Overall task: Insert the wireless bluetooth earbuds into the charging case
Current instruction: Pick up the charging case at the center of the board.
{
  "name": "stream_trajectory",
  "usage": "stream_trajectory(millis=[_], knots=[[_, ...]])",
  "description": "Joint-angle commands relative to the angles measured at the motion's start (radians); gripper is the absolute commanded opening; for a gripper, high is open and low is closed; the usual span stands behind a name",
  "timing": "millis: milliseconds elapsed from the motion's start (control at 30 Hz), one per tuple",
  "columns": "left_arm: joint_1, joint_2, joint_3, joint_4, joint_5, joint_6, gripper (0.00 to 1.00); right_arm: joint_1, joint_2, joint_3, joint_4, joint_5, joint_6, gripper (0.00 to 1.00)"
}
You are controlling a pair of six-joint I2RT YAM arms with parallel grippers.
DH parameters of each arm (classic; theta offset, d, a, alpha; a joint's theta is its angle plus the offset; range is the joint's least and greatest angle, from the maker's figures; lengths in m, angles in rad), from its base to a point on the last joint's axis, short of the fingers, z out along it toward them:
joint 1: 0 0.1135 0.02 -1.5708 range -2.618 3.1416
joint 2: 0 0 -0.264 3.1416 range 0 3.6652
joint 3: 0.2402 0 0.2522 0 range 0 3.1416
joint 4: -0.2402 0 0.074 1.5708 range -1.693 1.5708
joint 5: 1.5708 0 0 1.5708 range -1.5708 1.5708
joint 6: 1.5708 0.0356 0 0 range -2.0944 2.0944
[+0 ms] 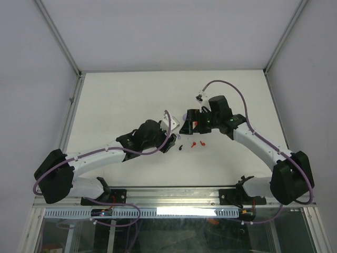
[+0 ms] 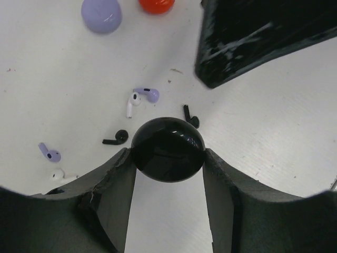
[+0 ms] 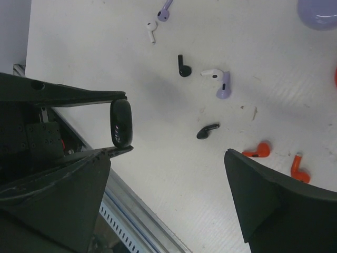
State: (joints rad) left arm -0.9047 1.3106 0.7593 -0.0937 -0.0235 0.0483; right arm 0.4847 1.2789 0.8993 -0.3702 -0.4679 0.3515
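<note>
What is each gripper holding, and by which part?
Left gripper grips the black round case by its opposite edges; right gripper is open, holding nothing.

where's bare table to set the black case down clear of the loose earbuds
Free: the far table strip behind the left gripper and right gripper, and the near strip along the front rail. Crowded: the middle around the held black case, where earbuds lie scattered near the lavender case and red case.

Top view: shot from high above near edge, looking down on whole bench [image 1: 131, 95]. Wrist views: close-up, tilted down, w/ black earbuds [image 2: 120, 137] [image 3: 207, 130] shared.
</note>
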Motion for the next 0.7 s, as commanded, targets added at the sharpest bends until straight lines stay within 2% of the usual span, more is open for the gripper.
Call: stream_trajectory(millis=[0, 133, 267, 667], knots=[[-0.025, -0.062, -0.053, 0.183, 0.050, 0.051, 0.41, 0.059, 0.046, 0.090, -0.023, 0.008, 0.035, 0.94], [-0.030, -0.062, -0.071, 0.226, 0.070, 0.063, 0.40, 0.108, 0.075, 0.111, -0.003, -0.012, 0.056, 0.93], [-0.033, -0.067, -0.073, 0.251, 0.061, 0.068, 0.39, 0.138, 0.096, 0.111, 0.008, -0.034, 0.063, 0.87], [-0.033, -0.079, -0.075, 0.249, 0.076, 0.065, 0.39, 0.197, 0.123, 0.104, 0.034, -0.038, 0.073, 0.61]])
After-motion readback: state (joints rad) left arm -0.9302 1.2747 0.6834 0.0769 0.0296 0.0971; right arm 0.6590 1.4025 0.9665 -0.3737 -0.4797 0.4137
